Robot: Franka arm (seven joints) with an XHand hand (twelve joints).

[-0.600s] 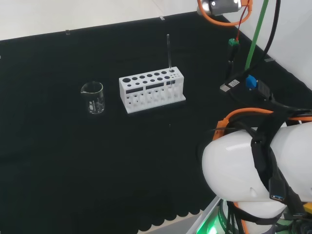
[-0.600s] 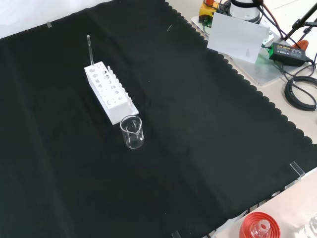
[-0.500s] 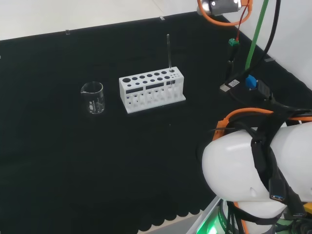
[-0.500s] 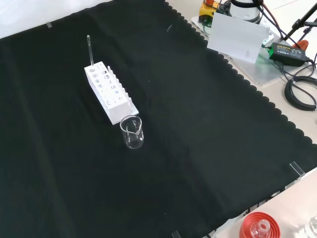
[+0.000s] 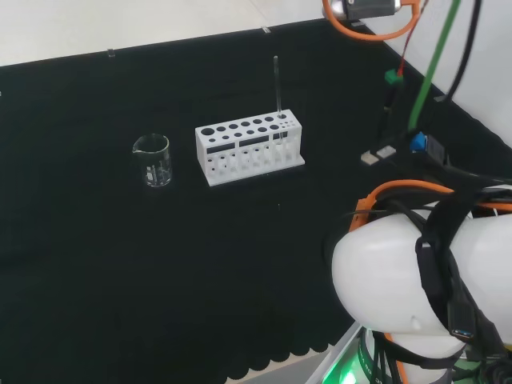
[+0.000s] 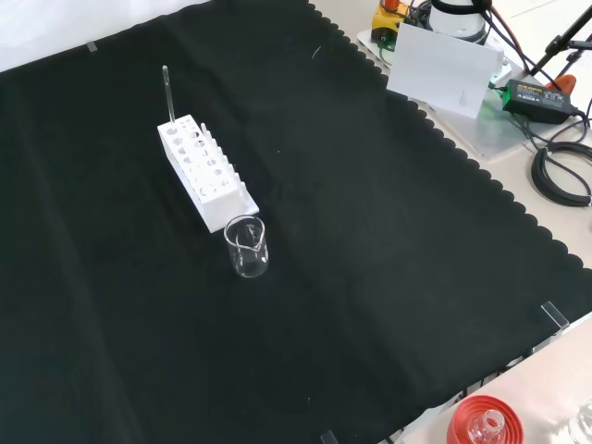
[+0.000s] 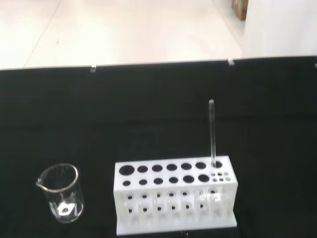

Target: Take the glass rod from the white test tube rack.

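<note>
A white test tube rack (image 5: 250, 147) stands on the black cloth, seen also in the front view (image 6: 202, 170) and the wrist view (image 7: 174, 193). A thin clear glass rod (image 5: 277, 83) stands upright in a hole at the rack's right end in the head view. In the front view the glass rod (image 6: 167, 91) rises from the rack's far end. The wrist view looks at the glass rod (image 7: 212, 133) from a distance. Nothing touches rod or rack.
A small clear glass beaker (image 5: 153, 160) stands left of the rack in the head view, and the beaker (image 6: 246, 246) sits just in front of it in the front view. The arm's white links (image 5: 416, 280) and cables fill the head view's right. A red ribbed ring (image 6: 483, 423) lies off the cloth's near edge.
The arm's links and cables at the head view's right have shifted slightly. Rack, rod and beaker stand as before.
</note>
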